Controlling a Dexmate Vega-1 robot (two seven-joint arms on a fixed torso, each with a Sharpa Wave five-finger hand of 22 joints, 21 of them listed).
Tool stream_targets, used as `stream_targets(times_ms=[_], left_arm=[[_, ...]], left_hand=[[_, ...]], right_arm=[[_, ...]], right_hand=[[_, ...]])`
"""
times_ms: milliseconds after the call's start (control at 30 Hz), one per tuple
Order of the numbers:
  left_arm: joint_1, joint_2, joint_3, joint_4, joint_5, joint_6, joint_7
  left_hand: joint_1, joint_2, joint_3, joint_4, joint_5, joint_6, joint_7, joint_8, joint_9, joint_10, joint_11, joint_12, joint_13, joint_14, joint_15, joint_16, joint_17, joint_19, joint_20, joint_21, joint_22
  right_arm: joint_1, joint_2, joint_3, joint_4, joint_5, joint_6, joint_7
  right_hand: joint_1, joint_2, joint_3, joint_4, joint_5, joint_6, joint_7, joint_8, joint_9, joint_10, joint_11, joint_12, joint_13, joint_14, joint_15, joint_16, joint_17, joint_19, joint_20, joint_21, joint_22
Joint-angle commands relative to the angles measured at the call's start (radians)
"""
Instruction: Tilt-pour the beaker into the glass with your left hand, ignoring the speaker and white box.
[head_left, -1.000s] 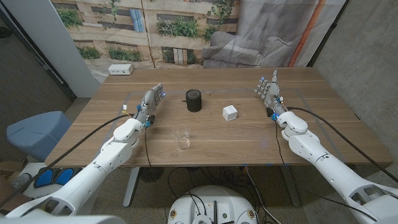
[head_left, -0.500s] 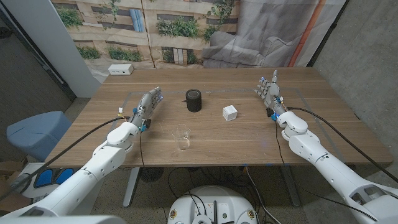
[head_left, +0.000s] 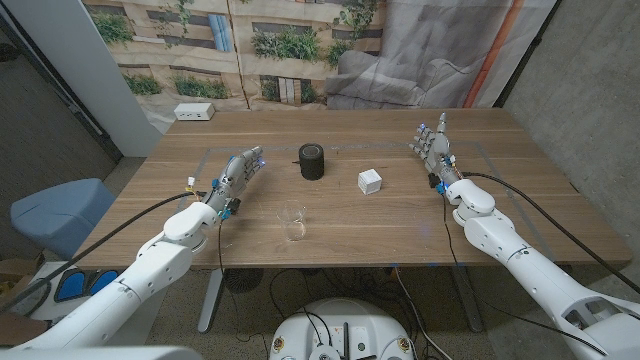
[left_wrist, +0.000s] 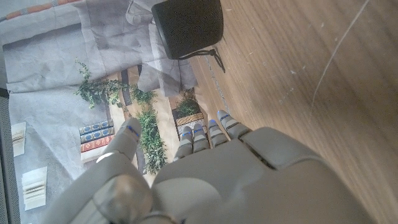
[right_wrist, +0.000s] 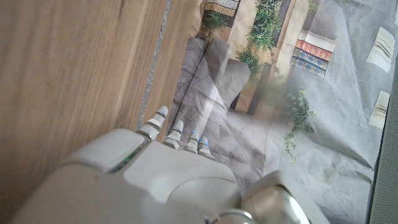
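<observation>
**Left reach not yet made; no beaker identified**

We find the left robot hand (head_left: 238, 172) open and empty, beside the speaker (head_left: 312, 160). The right robot hand (head_left: 433, 147) is likewise open. One clear glass (head_left: 292, 220) stands on the surface (head_left: 400, 220). We advise approaching low, fingers spread, avoiding the white box (head_left: 370, 181).

Left hand (head_left: 238, 172) drawing back toward the near table edge and slightly leftward, staying at its earlier raised height, fingers (head_left: 252, 158) apart and holding nothing, left forearm (head_left: 160, 262) pulling back with it.
</observation>
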Motion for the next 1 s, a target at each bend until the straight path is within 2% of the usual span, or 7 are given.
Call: stream_targets(times_ms=[33,233,667,1000], left_arm=[[0.073,0.071,-0.029,-0.075,0.011,0.009,0.0],[0.109,0.111,-0.059,-0.095,0.008,-0.001,-0.015],[0.155,0.17,-0.106,-0.081,-0.015,-0.041,-0.104],[0.168,0.165,-0.096,-0.022,-0.032,-0.127,-0.223]], left_hand=[[0.012,0.002,0.003,-0.013,0.005,0.003,-0.01,0.007,0.004,0.003,-0.007,0.006,0.006,0.002,-0.011,0.002,0.002,0.007,-0.029,0.003,0.001],[0.018,-0.003,0.005,-0.022,0.006,-0.002,-0.015,0.005,0.004,0.001,-0.01,0.005,0.006,0.0,-0.016,0.001,0.002,0.01,-0.031,0.003,0.001],[0.039,-0.033,0.006,-0.052,0.008,-0.011,-0.029,0.008,0.004,0.001,-0.025,0.003,0.007,0.001,-0.029,0.001,0.002,0.019,-0.032,0.003,0.001],[0.068,-0.056,0.009,-0.063,0.011,-0.027,-0.049,0.011,0.005,-0.005,-0.039,0.0,0.008,0.0,-0.035,0.001,0.003,0.016,-0.043,-0.001,0.0]], right_arm=[[0.0,0.0,0.0,0.0,0.0,0.0,0.0],[0.0,0.0,0.0,0.0,0.0,0.0,0.0],[0.0,0.0,0.0,0.0,0.0,0.0,0.0],[0.0,0.0,0.0,0.0,0.0,0.0,0.0]], right_hand=[[0.003,0.087,-0.007,0.0,0.006,-0.005,-0.001,0.005,0.001,-0.009,0.003,0.006,0.004,-0.005,-0.02,0.003,0.005,0.001,0.006,0.007,0.004],[0.003,0.087,-0.007,0.0,0.006,-0.005,-0.001,0.005,0.001,-0.009,0.003,0.006,0.004,-0.005,-0.02,0.003,0.005,0.001,0.006,0.007,0.004],[0.003,0.087,-0.007,0.0,0.006,-0.005,-0.001,0.005,0.001,-0.009,0.003,0.006,0.004,-0.005,-0.02,0.003,0.005,0.001,0.006,0.007,0.004],[0.003,0.087,-0.007,0.0,0.006,-0.005,-0.001,0.005,0.001,-0.009,0.003,0.006,0.004,-0.005,-0.02,0.003,0.005,0.001,0.006,0.007,0.004]])
